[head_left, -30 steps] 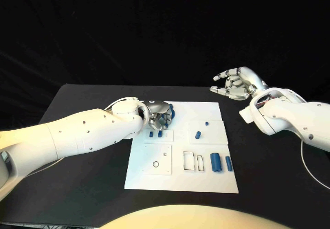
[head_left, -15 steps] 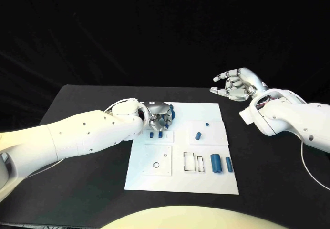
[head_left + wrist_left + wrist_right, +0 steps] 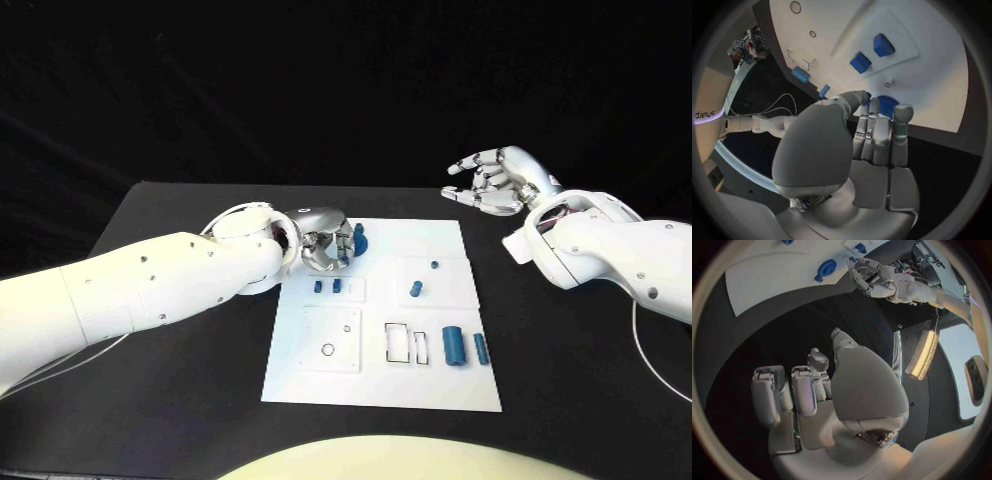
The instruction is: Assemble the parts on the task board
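Lifting slightly, my left hand (image 3: pixel 326 243) pinches a small blue part above the task board's (image 3: pixel 433 385) eleven-o'clock corner; my right hand (image 3: pixel 498 180) hovers open at two.

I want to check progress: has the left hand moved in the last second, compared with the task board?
Yes, slightly. The left hand has shifted toward the far edge of the task board, away from the two small blue parts beside it.
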Robot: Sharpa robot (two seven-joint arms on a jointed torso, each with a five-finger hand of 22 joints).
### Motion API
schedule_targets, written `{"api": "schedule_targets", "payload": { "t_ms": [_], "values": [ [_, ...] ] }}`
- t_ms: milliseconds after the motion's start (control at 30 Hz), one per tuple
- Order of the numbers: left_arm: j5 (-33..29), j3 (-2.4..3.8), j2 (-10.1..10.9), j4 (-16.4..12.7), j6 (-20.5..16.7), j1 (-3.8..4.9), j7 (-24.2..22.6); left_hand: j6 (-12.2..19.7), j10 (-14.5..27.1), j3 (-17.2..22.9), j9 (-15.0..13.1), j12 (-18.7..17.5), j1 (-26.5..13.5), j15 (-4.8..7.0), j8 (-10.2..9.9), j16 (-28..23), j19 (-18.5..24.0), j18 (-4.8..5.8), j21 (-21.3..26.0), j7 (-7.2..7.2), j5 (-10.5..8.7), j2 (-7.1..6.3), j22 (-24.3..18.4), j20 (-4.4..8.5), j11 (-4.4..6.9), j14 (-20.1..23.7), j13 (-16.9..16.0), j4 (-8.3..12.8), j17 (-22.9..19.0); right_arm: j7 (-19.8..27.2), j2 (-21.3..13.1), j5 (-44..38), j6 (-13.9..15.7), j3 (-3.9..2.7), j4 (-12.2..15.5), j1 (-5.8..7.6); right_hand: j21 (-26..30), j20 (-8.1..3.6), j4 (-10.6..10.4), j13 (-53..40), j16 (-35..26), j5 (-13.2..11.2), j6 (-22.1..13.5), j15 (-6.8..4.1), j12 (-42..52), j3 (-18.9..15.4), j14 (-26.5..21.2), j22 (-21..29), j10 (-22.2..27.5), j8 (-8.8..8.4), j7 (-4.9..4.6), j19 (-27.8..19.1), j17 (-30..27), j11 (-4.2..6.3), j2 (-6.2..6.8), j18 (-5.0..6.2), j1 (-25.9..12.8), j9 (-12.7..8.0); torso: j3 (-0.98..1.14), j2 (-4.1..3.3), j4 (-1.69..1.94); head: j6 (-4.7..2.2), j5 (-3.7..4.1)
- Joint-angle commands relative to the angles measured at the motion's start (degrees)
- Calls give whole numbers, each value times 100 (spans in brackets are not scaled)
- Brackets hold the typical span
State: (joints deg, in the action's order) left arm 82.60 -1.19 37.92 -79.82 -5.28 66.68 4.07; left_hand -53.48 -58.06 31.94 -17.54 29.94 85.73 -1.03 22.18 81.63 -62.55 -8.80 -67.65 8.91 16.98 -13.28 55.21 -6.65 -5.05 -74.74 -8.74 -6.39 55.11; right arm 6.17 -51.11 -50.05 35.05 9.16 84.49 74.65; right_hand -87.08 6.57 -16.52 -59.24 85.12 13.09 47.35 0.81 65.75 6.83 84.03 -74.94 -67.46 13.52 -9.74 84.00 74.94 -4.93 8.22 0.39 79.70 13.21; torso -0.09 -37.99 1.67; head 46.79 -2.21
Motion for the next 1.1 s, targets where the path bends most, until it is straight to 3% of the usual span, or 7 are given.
{"api": "schedule_targets", "payload": {
  "t_ms": [33, 333, 633, 1100],
  "values": [
    [-272, 22, 67, -83, -12, 5, 62, -43, -34, -30, -10, -35, -77, -15, -24, 14, -32, 55, -37, -7, -28, -1, 6, -21, 2, -41, 1, 17, -10, 71, -2, -20, -18, -1, 3, -2, 15, -27, -3, -3, -27, 27, 37, -47, -17, 46, 327, -1303, 14, 19, 0, 440, 435, 18, 3, 45, -30, -6, -6, -1, 8, -3, 2],
    [-310, 40, 188, -6, 160, 5, 139, -53, -47, -35, -12, -53, -99, -16, -31, 6, -15, 51, -24, -10, -28, -4, -12, -24, 3, -31, 2, 10, -42, 66, -5, -19, -23, -1, -3, -2, 15, -27, -3, -3, -27, 27, 37, -47, -17, 46, 327, -1303, 14, 19, 0, 440, 435, 18, 3, 45, -30, -6, -9, -11, 0, 2, -12],
    [-315, 22, 134, 176, 313, 0, 163, -48, -43, -38, -10, -82, -115, -18, -47, -7, 24, 40, 5, -11, -27, -15, -53, -24, 1, -11, 7, 10, -84, 67, 17, -19, -27, -1, -8, -2, 15, -27, -3, -3, -27, 27, 37, -47, -17, 46, 327, -1303, 14, 19, 0, 440, 435, 18, 3, 45, -30, -6, -17, -20, -4, 14, -16],
    [-400, -3, 79, 256, 460, -2, 182, -47, -46, -41, -10, -100, -126, -19, -56, -6, 24, 42, 4, -9, -29, -20, -47, -25, -1, -15, 9, 8, -71, 65, 25, -19, -27, -1, -11, -3, 26, -32, -1, 20, -34, 27, 40, -51, -32, 60, 329, -1296, 4, 21, 3, 436, 429, 21, -1, 47, -39, -8, -4, -14, -7, 32, -25]
  ]
}}
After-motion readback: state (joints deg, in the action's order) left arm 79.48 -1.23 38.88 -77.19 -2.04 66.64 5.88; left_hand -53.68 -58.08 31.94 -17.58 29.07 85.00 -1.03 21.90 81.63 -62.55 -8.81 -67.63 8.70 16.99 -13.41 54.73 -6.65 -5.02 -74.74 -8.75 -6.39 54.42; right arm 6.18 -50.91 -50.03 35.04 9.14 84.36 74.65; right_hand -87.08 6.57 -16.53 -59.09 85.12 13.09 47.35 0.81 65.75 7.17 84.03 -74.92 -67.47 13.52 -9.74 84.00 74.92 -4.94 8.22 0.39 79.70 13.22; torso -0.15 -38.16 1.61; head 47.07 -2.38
